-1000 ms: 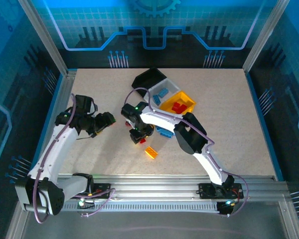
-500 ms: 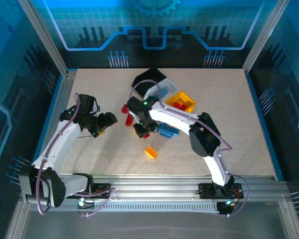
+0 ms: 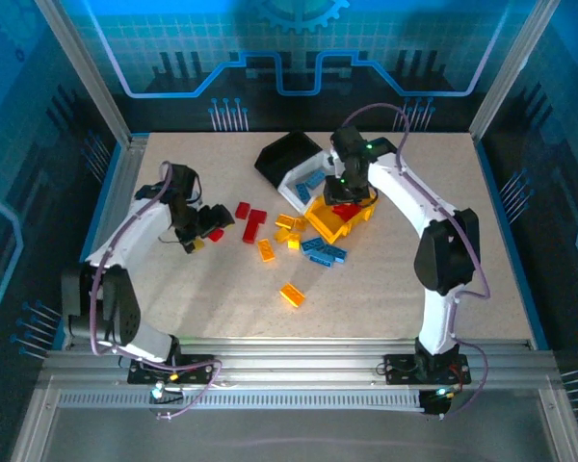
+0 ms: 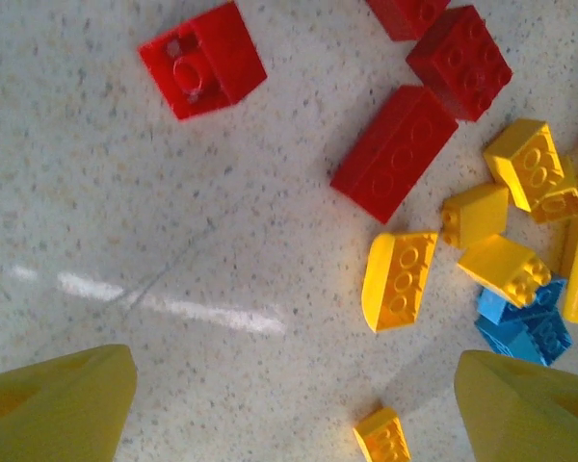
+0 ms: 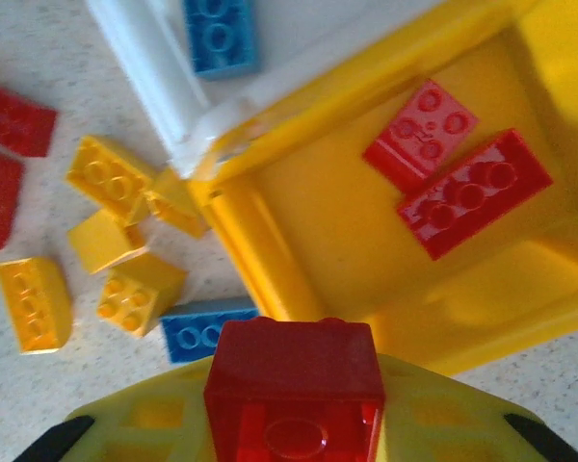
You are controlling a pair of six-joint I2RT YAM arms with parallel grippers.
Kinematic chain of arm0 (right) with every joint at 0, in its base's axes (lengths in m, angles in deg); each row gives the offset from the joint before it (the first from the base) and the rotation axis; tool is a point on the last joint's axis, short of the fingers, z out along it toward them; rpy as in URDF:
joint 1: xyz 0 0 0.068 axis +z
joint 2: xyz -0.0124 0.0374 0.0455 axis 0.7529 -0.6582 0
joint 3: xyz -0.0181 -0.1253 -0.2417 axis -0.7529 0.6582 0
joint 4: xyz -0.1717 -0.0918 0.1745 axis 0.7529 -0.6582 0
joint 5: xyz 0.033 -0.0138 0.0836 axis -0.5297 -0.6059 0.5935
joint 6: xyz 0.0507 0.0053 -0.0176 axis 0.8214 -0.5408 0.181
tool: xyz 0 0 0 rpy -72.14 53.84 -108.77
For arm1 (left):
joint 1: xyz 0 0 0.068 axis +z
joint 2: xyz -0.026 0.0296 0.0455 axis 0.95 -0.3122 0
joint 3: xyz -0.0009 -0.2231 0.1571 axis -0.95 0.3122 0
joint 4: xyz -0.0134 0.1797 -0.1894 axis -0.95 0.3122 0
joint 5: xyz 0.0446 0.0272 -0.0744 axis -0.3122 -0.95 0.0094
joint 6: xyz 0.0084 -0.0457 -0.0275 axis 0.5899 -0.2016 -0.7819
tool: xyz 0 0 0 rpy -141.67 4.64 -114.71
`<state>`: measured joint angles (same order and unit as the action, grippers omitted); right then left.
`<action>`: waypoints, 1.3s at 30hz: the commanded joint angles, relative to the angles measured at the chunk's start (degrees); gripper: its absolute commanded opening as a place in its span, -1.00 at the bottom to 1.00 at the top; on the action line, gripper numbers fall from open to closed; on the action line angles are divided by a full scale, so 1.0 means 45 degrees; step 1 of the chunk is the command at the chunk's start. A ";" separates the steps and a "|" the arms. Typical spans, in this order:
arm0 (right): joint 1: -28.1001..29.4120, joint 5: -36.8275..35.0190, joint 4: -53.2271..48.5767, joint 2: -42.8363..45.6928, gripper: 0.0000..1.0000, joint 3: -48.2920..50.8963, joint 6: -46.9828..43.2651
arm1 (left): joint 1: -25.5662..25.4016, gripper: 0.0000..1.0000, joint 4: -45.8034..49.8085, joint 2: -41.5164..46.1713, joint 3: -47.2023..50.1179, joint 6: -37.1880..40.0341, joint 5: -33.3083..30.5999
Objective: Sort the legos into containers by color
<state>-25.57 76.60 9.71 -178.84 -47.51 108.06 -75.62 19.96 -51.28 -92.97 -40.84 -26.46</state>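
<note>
Right now the right tool (image 5: 294, 409) is squeezing a red brick (image 5: 294, 371) and holds it over the near edge of the yellow bin (image 5: 260, 241). Two other red bricks (image 5: 467, 192) lie inside that bin. A blue brick (image 5: 217, 38) lies in the white bin (image 5: 144, 58) next to it. The left tool (image 4: 289, 404) is wide open with nothing in it, above the counter (image 4: 125, 192). Loose bricks (image 4: 395, 154), red, yellow and blue, lie on the counter in front of the bins.
</note>
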 commanded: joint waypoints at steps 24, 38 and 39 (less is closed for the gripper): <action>-0.0427 0.1130 -0.0438 -0.0383 0.37 -0.0109 -0.0013 | -0.0051 0.64 0.1925 -0.5981 -0.5064 0.7316 -0.3348; 0.0000 0.0745 -0.0877 0.0079 0.38 -0.0203 0.0239 | -0.0652 0.55 0.0939 -0.7028 -0.4361 0.7364 -0.3002; 0.0039 0.0706 -0.0909 0.0109 0.37 -0.0198 0.0255 | -0.0651 0.55 0.0919 -0.7100 -0.4359 0.7353 -0.3032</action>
<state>-26.38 80.40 7.73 -181.23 -48.40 108.28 -78.68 24.77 -81.68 -113.60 -8.20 -40.28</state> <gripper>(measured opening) 0.688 0.775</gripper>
